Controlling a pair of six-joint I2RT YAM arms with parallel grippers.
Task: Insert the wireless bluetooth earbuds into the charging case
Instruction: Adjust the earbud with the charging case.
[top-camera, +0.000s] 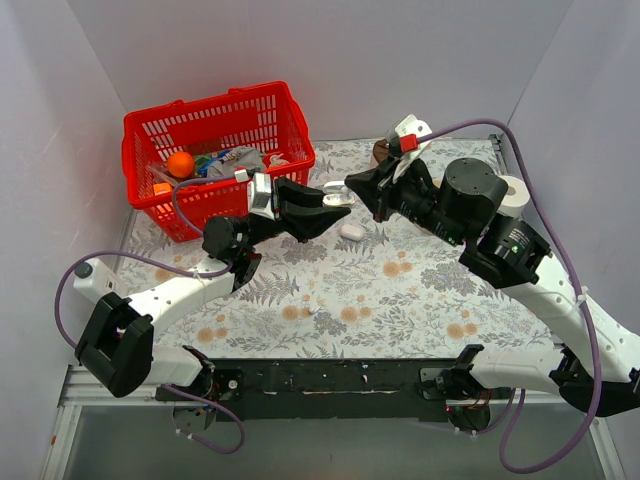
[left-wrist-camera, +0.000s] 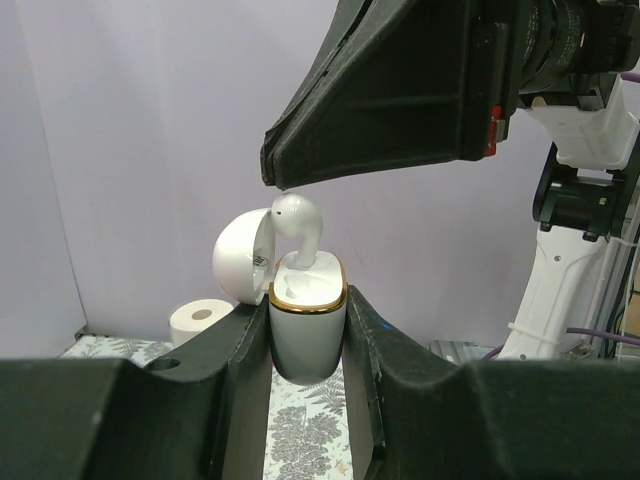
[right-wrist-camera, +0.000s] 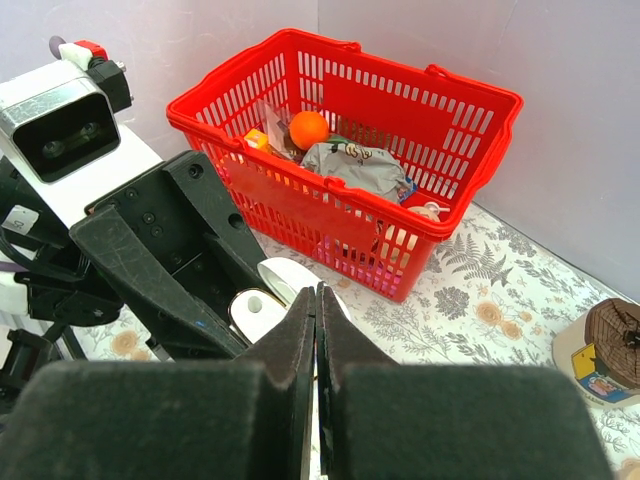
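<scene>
The charging case (left-wrist-camera: 308, 335), white with a gold rim, sits upright between the fingers of my left gripper (left-wrist-camera: 308, 305), which is shut on its sides. Its lid (left-wrist-camera: 238, 262) hangs open to the left. One earbud (left-wrist-camera: 298, 225) stands in the case with its stem down in a slot and its head sticking up. My right gripper (right-wrist-camera: 316, 296) is shut with nothing in it, and its tips hover just above that earbud. In the top view the two grippers (top-camera: 335, 203) (top-camera: 352, 187) meet above the cloth. A small white oval thing (top-camera: 352, 231) lies below them.
A red basket (top-camera: 220, 150) (right-wrist-camera: 455, 110) with an orange ball and wrappers stands at the back left. A toilet roll (top-camera: 516, 190) sits at the right behind the right arm. A brown round object (right-wrist-camera: 612, 338) lies near the back wall.
</scene>
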